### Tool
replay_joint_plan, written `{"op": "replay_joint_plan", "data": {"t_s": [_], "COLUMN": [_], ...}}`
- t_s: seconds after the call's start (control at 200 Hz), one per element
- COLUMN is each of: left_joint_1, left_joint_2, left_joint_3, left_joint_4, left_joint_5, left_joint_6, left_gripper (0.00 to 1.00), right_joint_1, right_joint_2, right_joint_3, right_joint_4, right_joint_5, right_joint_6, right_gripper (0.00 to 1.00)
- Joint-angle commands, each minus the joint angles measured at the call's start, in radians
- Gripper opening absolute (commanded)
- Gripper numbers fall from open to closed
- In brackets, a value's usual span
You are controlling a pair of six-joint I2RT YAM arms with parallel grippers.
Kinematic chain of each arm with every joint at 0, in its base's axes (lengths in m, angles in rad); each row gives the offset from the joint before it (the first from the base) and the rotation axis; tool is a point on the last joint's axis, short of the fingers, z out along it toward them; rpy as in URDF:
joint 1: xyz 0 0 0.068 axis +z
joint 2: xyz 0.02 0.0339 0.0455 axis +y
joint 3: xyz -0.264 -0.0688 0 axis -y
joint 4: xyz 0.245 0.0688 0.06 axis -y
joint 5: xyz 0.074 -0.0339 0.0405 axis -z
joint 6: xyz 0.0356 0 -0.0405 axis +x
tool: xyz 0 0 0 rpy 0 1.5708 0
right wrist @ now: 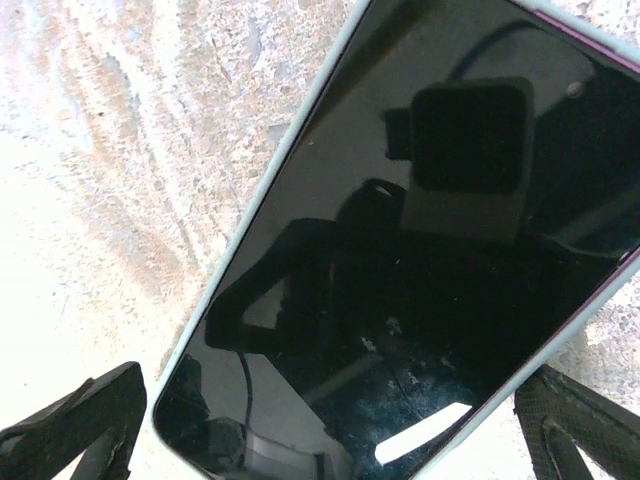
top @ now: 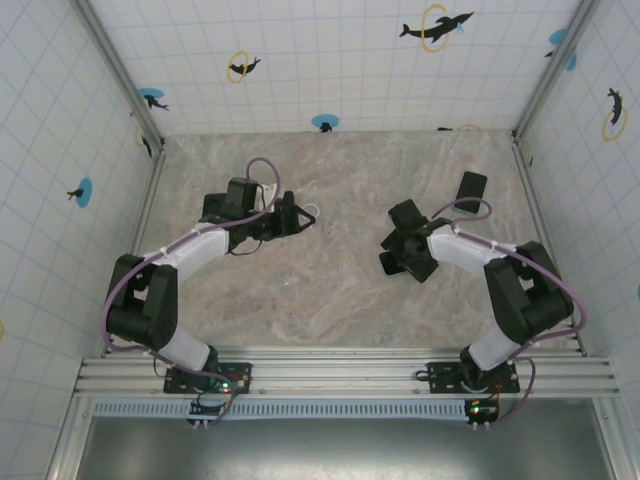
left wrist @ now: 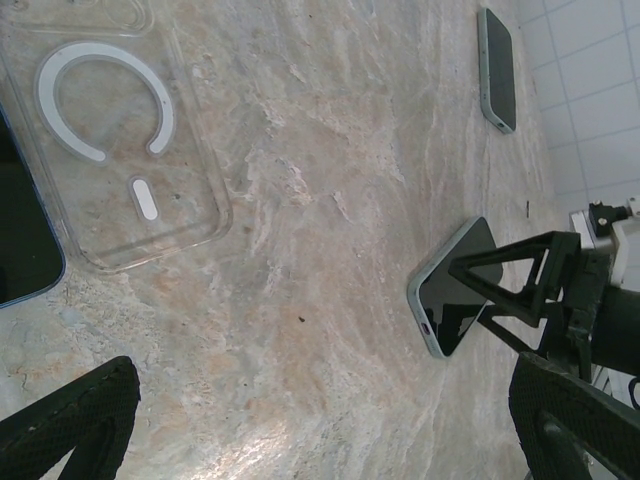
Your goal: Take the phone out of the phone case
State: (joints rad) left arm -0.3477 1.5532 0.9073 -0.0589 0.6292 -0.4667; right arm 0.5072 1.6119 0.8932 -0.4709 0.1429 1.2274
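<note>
Phone lies screen-up beneath the right gripper, jaws spread

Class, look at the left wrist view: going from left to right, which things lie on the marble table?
blue-edged dark phone → empty clear case → two pale-edged phones
</note>
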Motion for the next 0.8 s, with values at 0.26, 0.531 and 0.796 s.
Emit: {"op": "replay_joint_plan", "data": {"t_s": [0.26, 0.531, 0.796], "left_joint_1": [0.008, 0.013, 0.013], "left_joint_2": [-0.014, -0.01, -0.004], "left_joint_3": [-0.021, -0.031, -0.039], "left_joint_4": [0.008, 0.008, 0.012], "left_joint_5": [0.026, 0.035, 0.049], "left_joint_6": [0.048, 0.057, 0.064], "left_gripper": [0.97, 0.97, 0.97], "right_joint_1": [-0.021, -0.025, -0.043], "right_joint_2": [0.149, 0.257, 0.293], "right_joint_3": [0.185, 0.305, 0.318], "right_joint_4": [-0.168, -0.298, -0.374], "right_joint_5": [0.077, 0.082, 0.076], "right_joint_6": [0.011, 0.004, 0.01], "right_gripper": [0.94, 0.87, 0.86]}}
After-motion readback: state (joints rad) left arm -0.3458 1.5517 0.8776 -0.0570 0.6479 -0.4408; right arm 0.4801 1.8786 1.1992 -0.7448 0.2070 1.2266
